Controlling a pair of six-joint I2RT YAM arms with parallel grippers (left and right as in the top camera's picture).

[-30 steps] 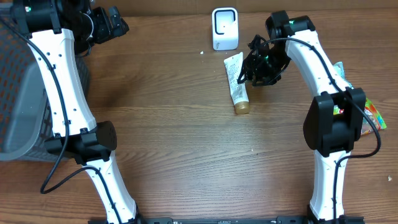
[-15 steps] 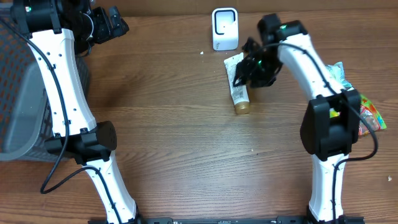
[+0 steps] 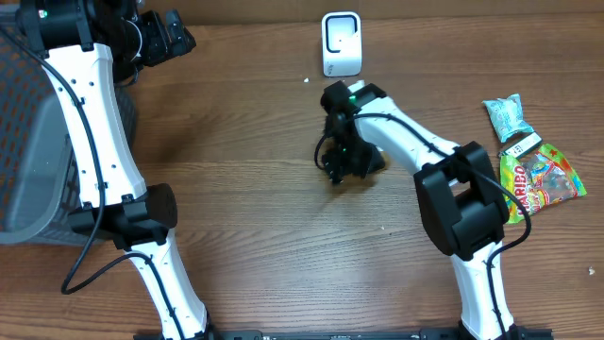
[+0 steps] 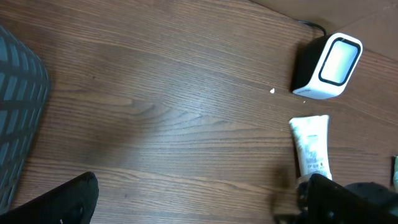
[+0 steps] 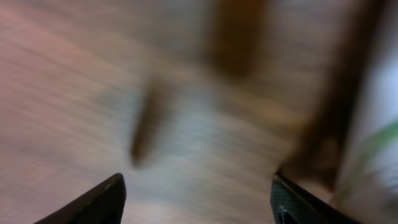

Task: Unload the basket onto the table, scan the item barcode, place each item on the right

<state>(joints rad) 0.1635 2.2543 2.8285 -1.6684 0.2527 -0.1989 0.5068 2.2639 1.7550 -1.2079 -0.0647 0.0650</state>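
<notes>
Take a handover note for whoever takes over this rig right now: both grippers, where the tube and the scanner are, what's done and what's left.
Left gripper: open, empty, at the far left by the basket.
Right gripper: jaws apart, nothing gripped, down at the near end of the tube. Its wrist view is blurred, so contact cannot be told.
Tube: lying flat on the table, in front of the scanner, not touching it.
Done: right arm is at the tube.
Left: grasp, lift, show the barcode to the scanner.
</notes>
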